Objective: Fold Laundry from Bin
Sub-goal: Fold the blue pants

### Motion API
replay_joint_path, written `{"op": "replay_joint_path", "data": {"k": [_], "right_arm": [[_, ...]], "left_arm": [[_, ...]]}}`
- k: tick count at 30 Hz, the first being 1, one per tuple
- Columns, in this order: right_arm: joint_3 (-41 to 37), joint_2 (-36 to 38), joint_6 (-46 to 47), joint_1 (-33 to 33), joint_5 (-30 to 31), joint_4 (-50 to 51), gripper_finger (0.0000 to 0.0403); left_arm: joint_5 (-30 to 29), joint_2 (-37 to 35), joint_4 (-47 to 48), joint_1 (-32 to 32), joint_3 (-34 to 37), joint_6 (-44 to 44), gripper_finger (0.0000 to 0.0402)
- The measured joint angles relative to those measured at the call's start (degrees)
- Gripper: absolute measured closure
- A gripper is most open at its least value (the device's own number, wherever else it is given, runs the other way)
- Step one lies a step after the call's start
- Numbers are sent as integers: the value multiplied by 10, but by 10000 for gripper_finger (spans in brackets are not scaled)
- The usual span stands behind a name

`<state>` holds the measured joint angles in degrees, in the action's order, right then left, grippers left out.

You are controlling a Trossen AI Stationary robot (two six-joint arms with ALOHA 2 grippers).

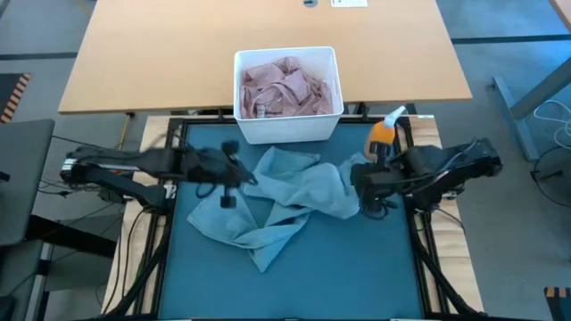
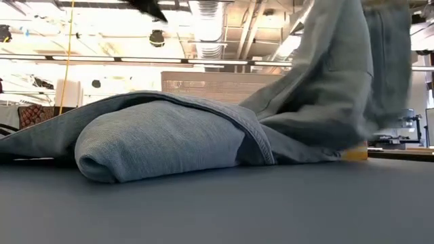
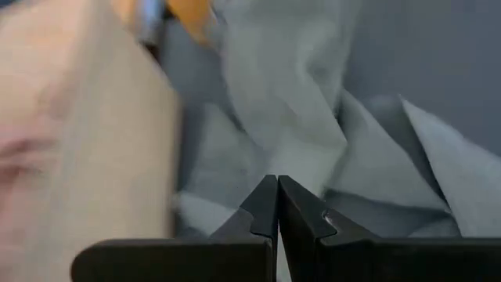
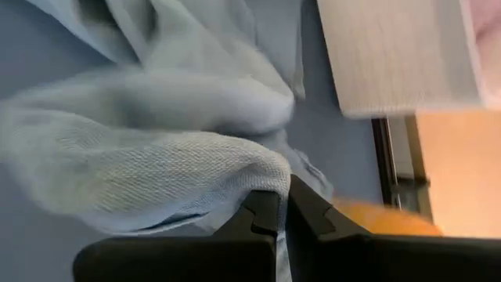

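no brand, label or writing can be read anywhere. the light blue denim jeans (image 1: 285,201) lie crumpled in a loose heap on the teal mat (image 1: 294,276), spread from the left middle to the right middle, with one rolled fold bulging toward the near side in the low view (image 2: 159,149). the weave shows as a fine diagonal twill in the right wrist view (image 4: 156,176), and a stitched hem band runs over the fold. the white bin (image 1: 287,94) stands at the far edge of the mat against the pale wooden counter (image 1: 161,53), holding dusty pink cloth (image 1: 285,87) bunched up to its rim. an orange spray bottle (image 1: 384,134) stands just right of the bin. the left gripper (image 1: 227,198) sits over the left edge of the jeans, its fingers (image 3: 266,207) clenched together with nothing visibly between them. the right gripper (image 1: 361,183) is at the right edge of the jeans, fingers (image 4: 270,211) clenched on a fold of denim that lifts upward there.
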<state>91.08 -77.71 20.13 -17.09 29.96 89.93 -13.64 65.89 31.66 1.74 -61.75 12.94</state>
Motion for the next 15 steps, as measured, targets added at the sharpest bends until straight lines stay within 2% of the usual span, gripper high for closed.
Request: {"op": "replay_joint_path", "data": {"k": [2, 4, 10, 15], "right_arm": [[-34, -2, 12, 14, -2, 0, 378], [-61, -4, 18, 30, -5, -1, 377], [-88, -1, 15, 75, -19, 0, 377], [-88, -2, -10, 95, -21, -19, 377]], "left_arm": [[8, 1, -83, 2, 63, 8, 401], [-1, 1, -120, 2, 107, 8, 401], [-16, 1, -58, 1, 161, 14, 393], [-3, 15, -60, 1, 204, 0, 335]]}}
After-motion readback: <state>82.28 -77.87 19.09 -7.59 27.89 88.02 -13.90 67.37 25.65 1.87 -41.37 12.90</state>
